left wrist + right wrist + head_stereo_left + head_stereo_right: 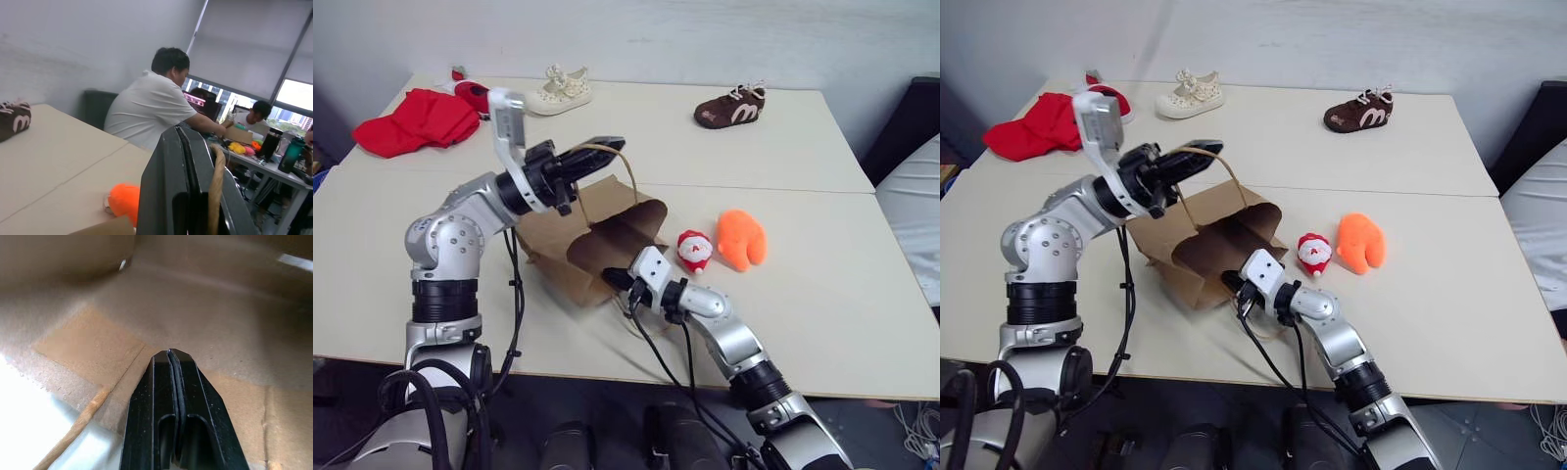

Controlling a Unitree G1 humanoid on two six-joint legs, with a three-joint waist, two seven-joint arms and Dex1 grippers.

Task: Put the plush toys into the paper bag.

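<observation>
The crumpled paper bag [592, 240] was plain kraft brown. Beside it lay a red-and-white Santa plush [693, 251] and a plain bright orange blob plush [742, 239], on a pale cream worktop [822, 284].

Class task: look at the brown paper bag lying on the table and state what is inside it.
Inside the paper bag, the right gripper, shut, reaches through its mouth over bare brown paper. No toy is visible inside; Santa and the orange plush lie outside. Deeper corners are hidden.

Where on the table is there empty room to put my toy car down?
Bare table lies right of the orange toy, and between the brown shoe and the paper bag. It is crowded around the bag and the Santa toy.
</observation>
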